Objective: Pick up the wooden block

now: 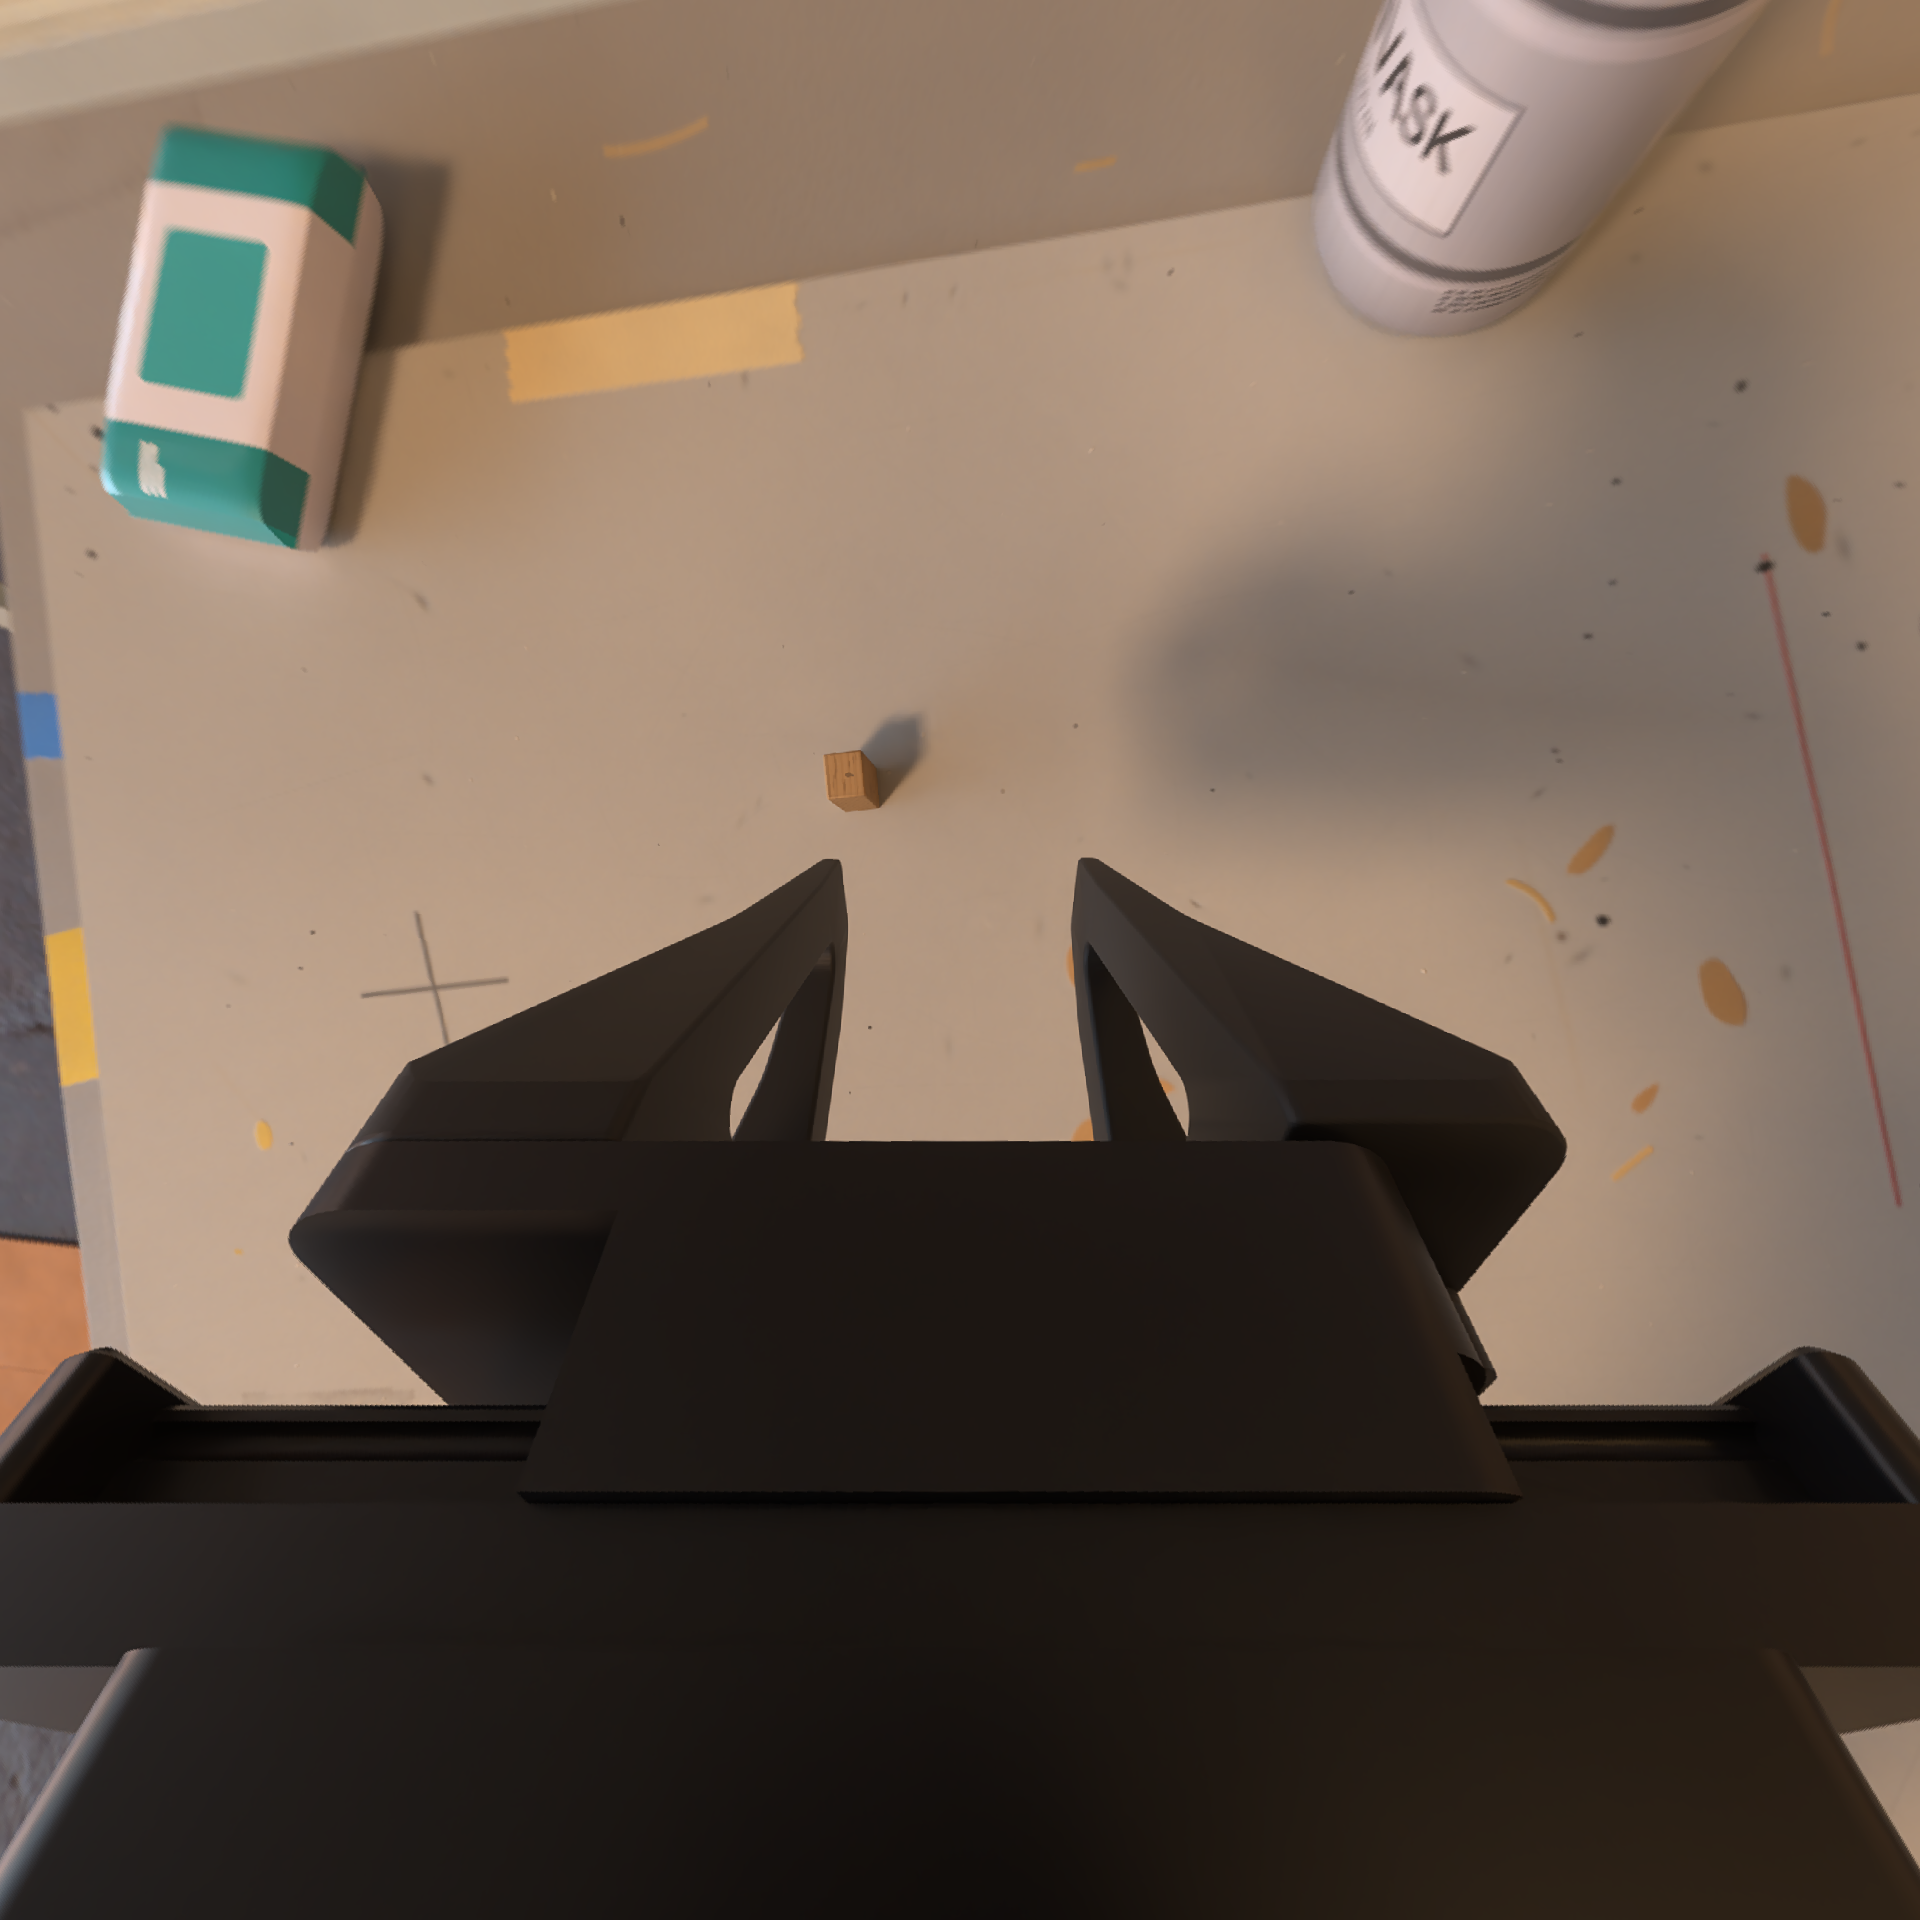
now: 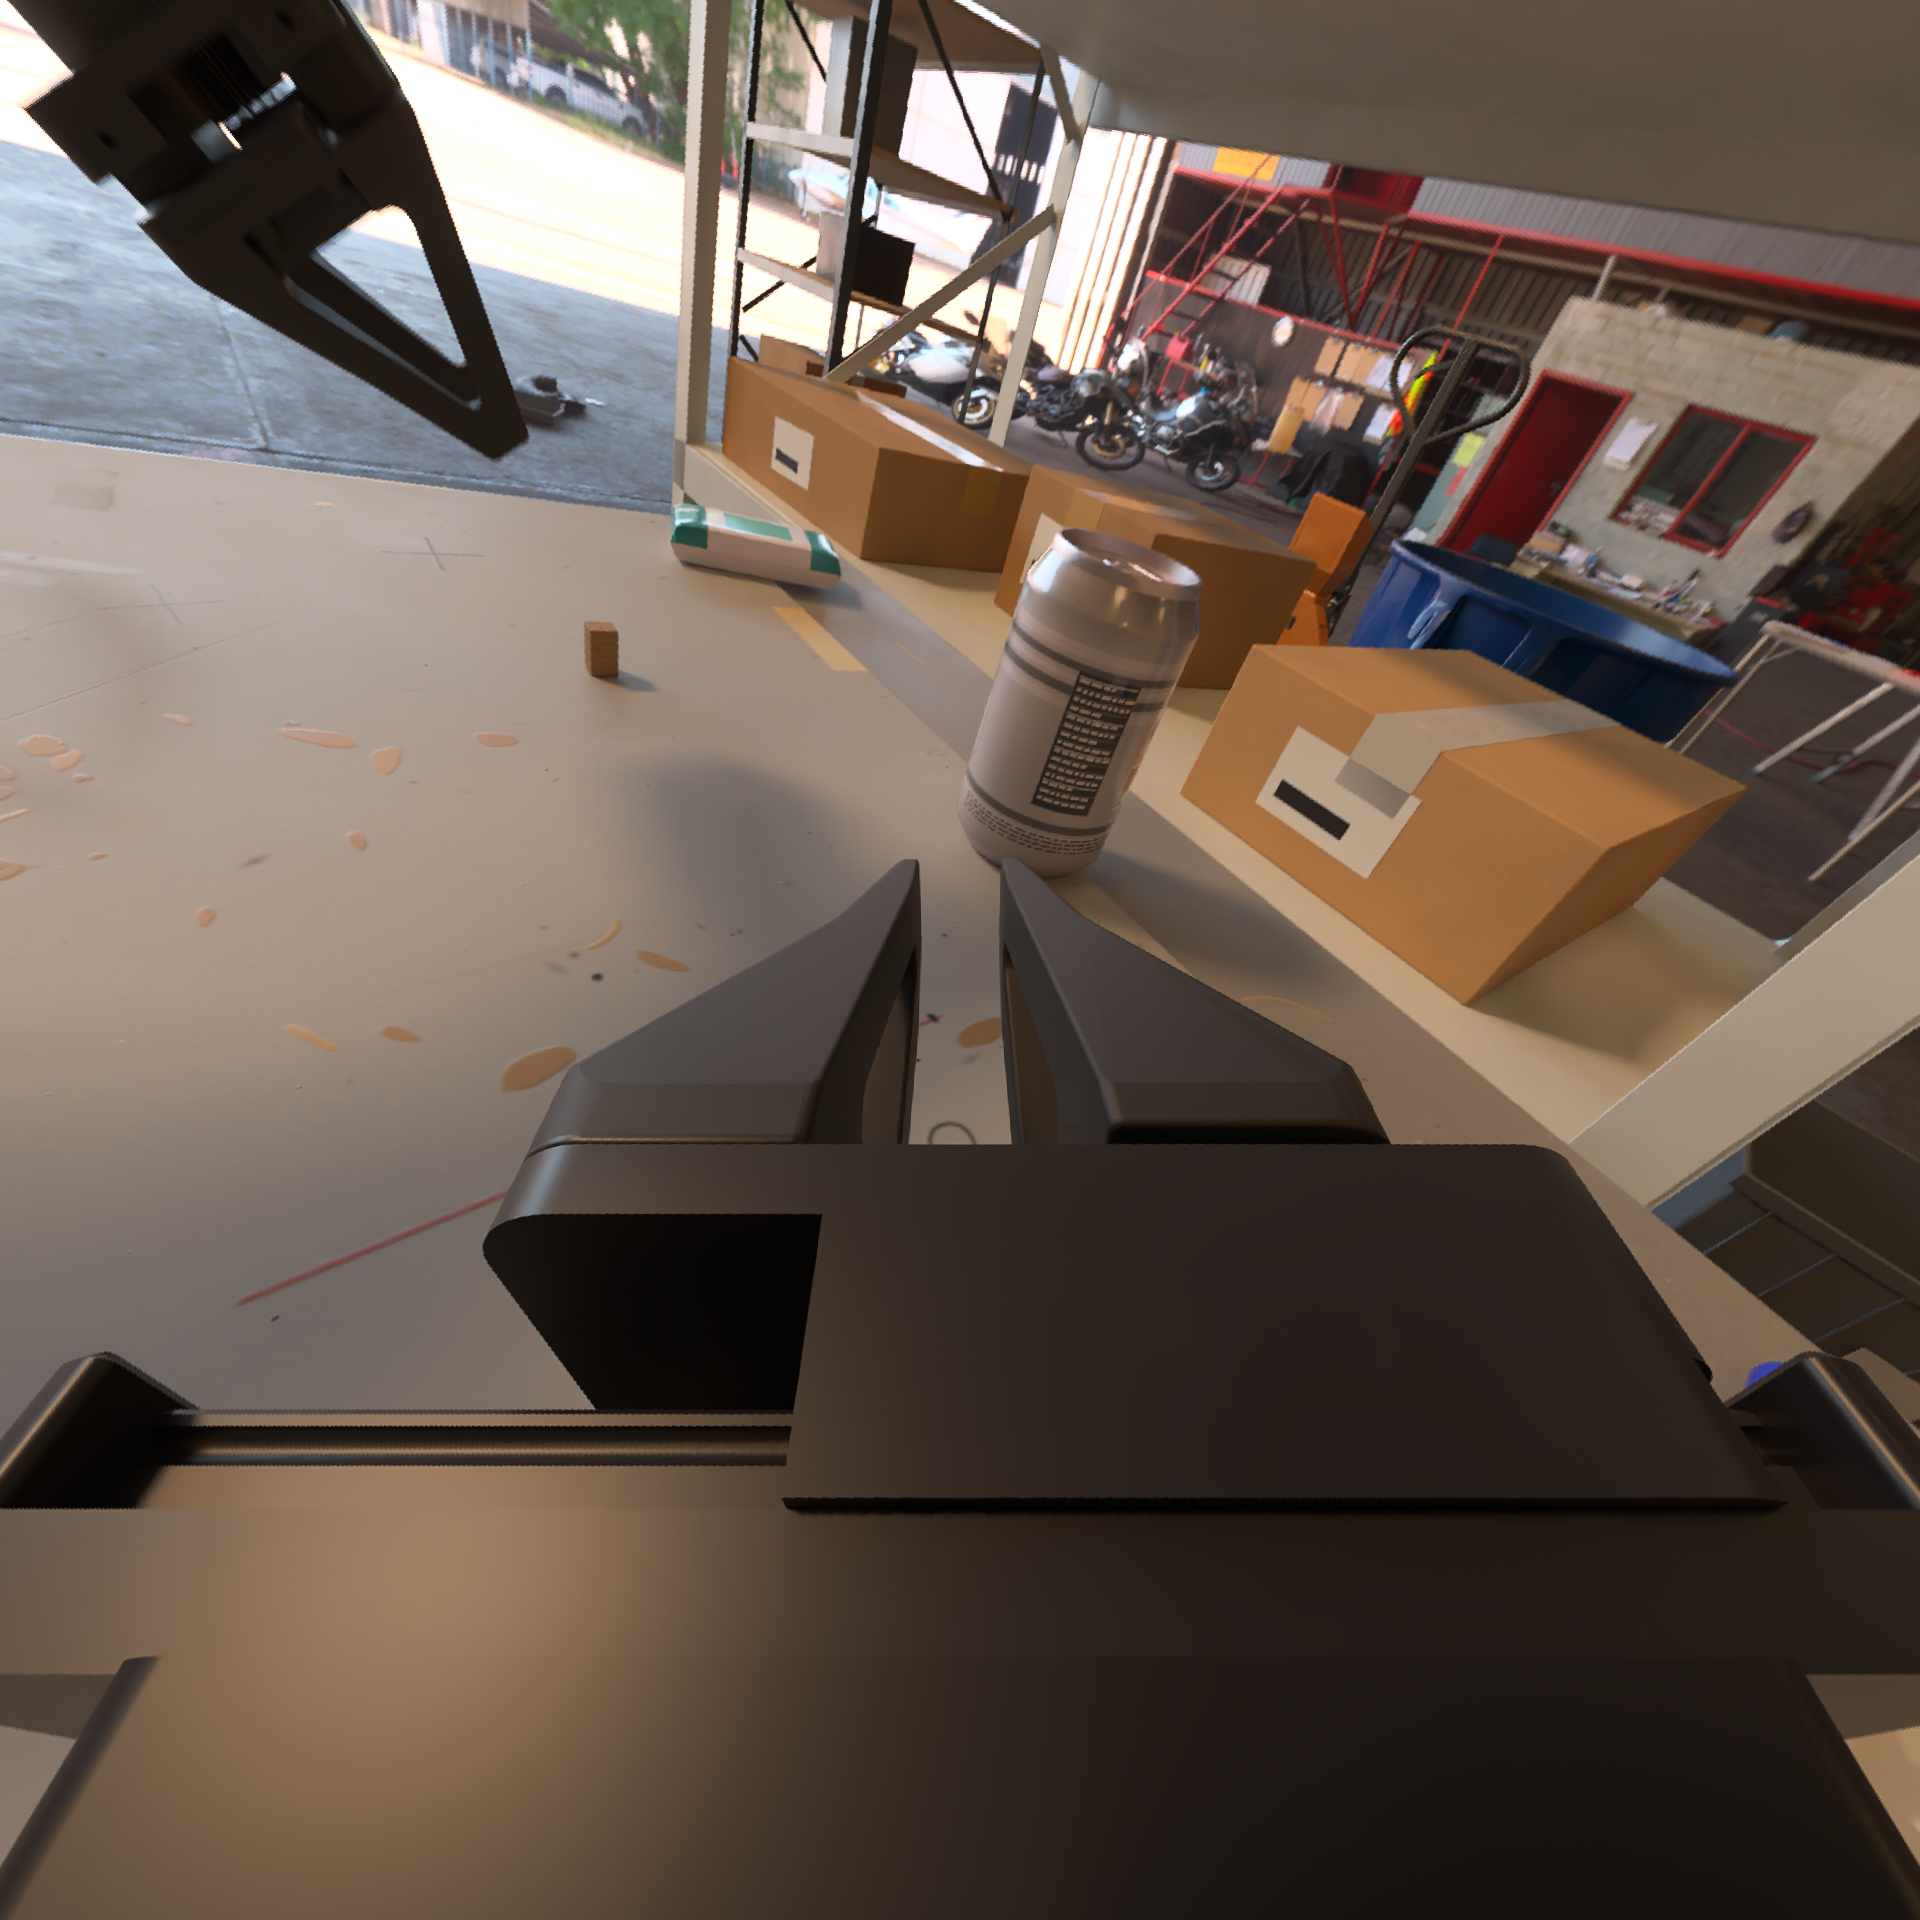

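A small wooden block (image 1: 852,780) stands on the beige table (image 1: 675,644), far below my left gripper (image 1: 958,864). The left gripper is open and empty, high above the table, with the block a little ahead and slightly left of the gap between its fingers. In the right wrist view the block (image 2: 601,649) sits far off to the left, and the left gripper hangs above it at the top left (image 2: 312,260). My right gripper (image 2: 960,869) is low over the table, its fingers nearly together with a narrow gap and nothing between them.
A teal and white packet (image 1: 241,338) lies at the back left of the table. A grey can (image 1: 1496,156) stands at the back right, just ahead of my right gripper in the right wrist view (image 2: 1081,707). Cardboard boxes (image 2: 1455,810) sit beyond the table edge.
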Controlling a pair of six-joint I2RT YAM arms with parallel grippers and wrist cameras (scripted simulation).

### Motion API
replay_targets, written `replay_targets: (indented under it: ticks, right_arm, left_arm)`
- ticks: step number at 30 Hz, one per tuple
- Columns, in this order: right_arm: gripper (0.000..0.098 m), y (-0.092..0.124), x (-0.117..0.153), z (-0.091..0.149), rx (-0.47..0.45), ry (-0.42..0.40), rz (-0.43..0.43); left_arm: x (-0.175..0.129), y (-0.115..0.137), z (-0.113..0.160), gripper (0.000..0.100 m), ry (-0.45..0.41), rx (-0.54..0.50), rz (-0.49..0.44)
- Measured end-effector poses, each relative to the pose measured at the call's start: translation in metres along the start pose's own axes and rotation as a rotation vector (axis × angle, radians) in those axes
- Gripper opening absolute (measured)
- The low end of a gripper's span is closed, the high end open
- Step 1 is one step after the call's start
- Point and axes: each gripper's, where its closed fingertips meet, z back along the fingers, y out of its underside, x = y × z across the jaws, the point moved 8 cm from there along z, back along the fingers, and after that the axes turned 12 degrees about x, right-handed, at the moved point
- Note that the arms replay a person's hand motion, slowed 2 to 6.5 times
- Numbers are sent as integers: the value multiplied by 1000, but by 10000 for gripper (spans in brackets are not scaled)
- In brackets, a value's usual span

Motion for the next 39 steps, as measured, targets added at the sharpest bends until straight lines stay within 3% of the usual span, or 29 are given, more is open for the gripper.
replay_targets:
  ticks: [11,23,28,39]
  right_arm:
    - [122,-2,-2,2,-25,21,11]
    - [119,-1,0,2,-23,25,47]
    - [118,-1,3,1,-22,24,66]
    - [118,0,5,-1,-9,31,82]
  left_arm:
    - [22,-20,-46,445,46,221,79]
    - [29,-27,-73,403,-2,367,76]
    - [31,-28,-80,347,-17,399,71]
    - [33,-32,-86,351,-1,419,102]
